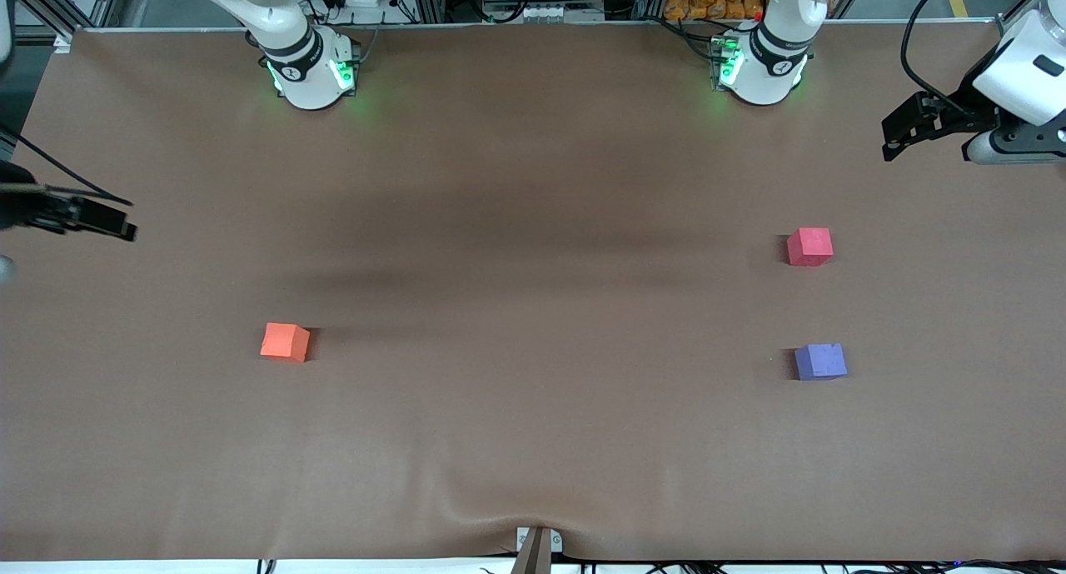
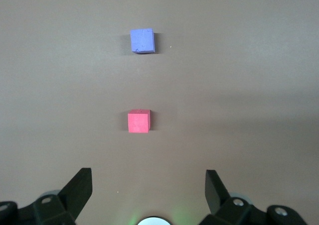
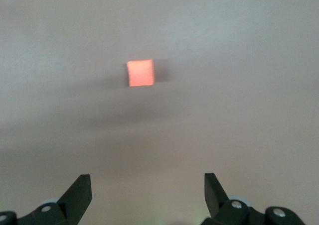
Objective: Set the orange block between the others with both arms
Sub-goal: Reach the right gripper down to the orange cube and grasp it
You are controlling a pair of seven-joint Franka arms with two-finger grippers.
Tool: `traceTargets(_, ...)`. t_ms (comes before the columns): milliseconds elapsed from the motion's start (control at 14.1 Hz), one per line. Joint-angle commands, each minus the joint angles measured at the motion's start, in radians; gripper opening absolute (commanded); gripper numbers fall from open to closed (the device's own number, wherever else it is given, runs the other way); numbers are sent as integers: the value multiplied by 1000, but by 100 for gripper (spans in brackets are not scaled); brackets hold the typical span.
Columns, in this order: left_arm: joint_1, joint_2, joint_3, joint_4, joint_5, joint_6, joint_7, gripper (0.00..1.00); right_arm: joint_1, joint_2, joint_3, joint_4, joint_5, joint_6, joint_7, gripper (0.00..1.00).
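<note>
The orange block [image 1: 285, 341] [image 3: 140, 72] lies alone on the brown cloth toward the right arm's end of the table. Toward the left arm's end lie the others: a pinkish-red cube [image 1: 809, 247] [image 2: 138, 121] and, nearer to the front camera, a purple-blue cube [image 1: 820, 361] [image 2: 142, 40], with a bare gap between them. My right gripper [image 1: 125, 217] [image 3: 147, 182] hangs open and empty over the table's edge at its own end, apart from the orange block. My left gripper [image 1: 891, 139] [image 2: 148, 180] is open and empty too, raised over its end of the table, apart from the red cube.
The two arm bases [image 1: 312, 74] [image 1: 762, 70] glow green along the table's back edge. Cables and equipment stand past that edge. A small metal bracket [image 1: 537, 545] sits at the cloth's front edge, where the cloth wrinkles.
</note>
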Motion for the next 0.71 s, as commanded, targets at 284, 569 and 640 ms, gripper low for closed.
traceTargets(284, 11, 1, -5, -26, -17, 34, 15, 100, 15, 431, 1, 14, 102, 263, -5, 100)
traceTargets(569, 8, 9, -5, -44, -17, 60, 15, 100, 52, 491, 0, 4, 27, 347, -5, 100)
traceTargets(640, 7, 9, -5, -46, -17, 62, 15, 100, 58, 491, 0, 2, 24, 367, -5, 100)
